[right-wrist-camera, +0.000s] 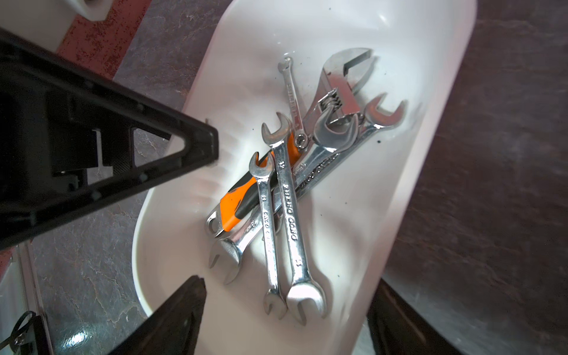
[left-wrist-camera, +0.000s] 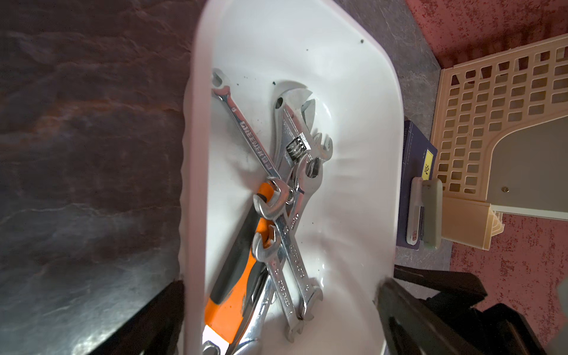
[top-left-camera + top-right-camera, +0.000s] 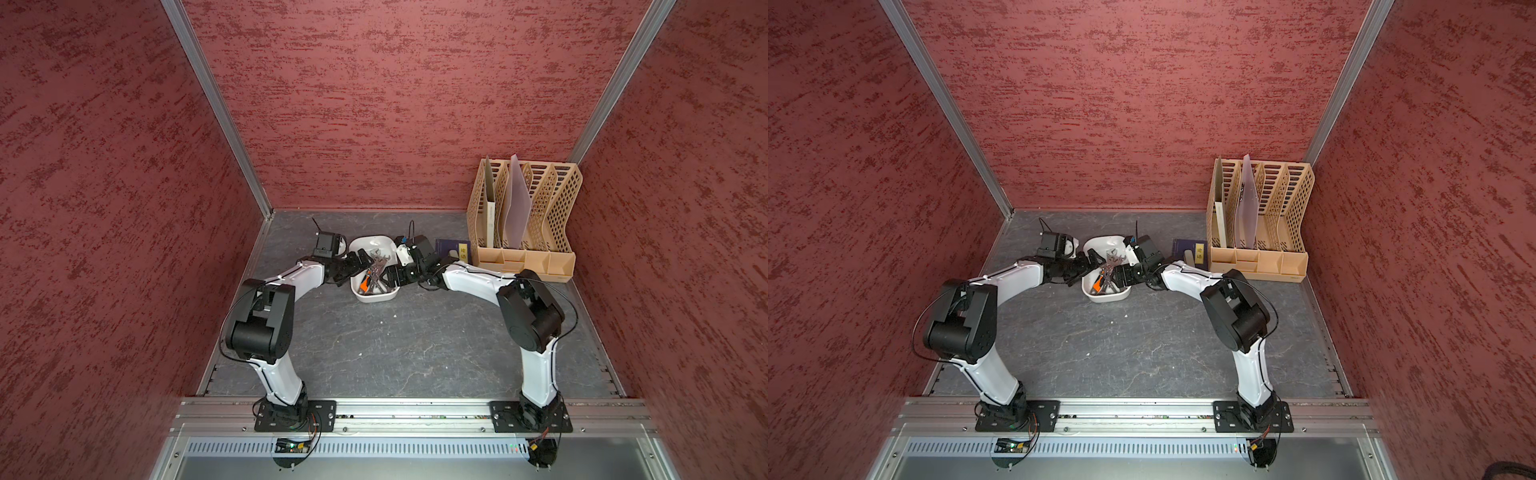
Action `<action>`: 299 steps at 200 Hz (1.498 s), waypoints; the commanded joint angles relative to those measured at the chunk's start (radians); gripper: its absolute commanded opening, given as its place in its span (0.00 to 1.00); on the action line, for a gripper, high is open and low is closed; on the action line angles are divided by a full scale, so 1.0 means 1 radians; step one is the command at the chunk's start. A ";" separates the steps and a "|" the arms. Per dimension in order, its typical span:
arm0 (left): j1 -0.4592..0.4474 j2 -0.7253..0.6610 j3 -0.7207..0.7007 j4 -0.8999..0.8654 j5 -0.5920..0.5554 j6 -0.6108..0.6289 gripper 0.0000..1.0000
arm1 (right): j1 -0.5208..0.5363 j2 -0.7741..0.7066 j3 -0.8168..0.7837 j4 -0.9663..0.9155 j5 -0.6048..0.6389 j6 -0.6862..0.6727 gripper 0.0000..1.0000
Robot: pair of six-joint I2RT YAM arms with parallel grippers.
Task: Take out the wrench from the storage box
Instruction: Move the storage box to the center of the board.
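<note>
The step in hand is judged to be the reach into the shallow white plastic storage box [image 3: 374, 242], which stands on the dark grey stone-patterned tabletop [image 3: 415, 340] between the two arms. A crossed pile of chrome steel wrenches [image 1: 307, 166] is heaped in it. A good pick would be made on the long chrome double open-ended wrench [image 1: 290, 215], since it lies uppermost. Its shank should be taken across its narrow width, near the middle, so that it is not tipped. It should be raised straight up, so that the smaller chrome wrench [image 1: 268, 227] just beside it and the adjustable wrench with the orange-and-black handle [image 1: 341, 83] beneath are not dragged along. The box looks light, so it is best steadied at the rim. The right gripper [image 1: 289, 281] is seen with its jaws wide apart over the near ends of the two upper wrenches; nothing is held, and no contact can be made out. The left gripper [image 2: 282, 281] is likewise spread wide and empty, and one of its black fingers [image 1: 196, 144] appears to be set against the box's rim.
</note>
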State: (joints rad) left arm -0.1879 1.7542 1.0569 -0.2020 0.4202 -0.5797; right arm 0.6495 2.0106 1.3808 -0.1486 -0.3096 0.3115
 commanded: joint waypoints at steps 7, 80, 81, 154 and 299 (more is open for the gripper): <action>-0.065 0.017 0.041 0.041 0.046 -0.014 1.00 | 0.009 -0.033 -0.033 0.020 -0.002 0.006 0.84; -0.132 0.049 0.066 0.066 0.025 -0.044 1.00 | 0.009 -0.124 -0.136 0.035 0.042 0.011 0.84; -0.133 0.049 0.066 0.066 0.026 -0.045 1.00 | 0.009 -0.126 -0.138 0.036 0.042 0.011 0.84; -0.192 0.058 0.066 0.091 0.019 -0.076 1.00 | 0.008 -0.190 -0.195 0.012 0.101 -0.010 0.84; -0.075 -0.105 0.050 -0.116 -0.082 -0.033 1.00 | 0.007 -0.148 0.094 -0.347 0.191 -0.305 0.72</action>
State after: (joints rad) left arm -0.2634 1.6787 1.0767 -0.2146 0.3515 -0.6491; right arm 0.6476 1.7847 1.3666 -0.3950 -0.1066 0.1040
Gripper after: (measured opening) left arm 0.996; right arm 0.760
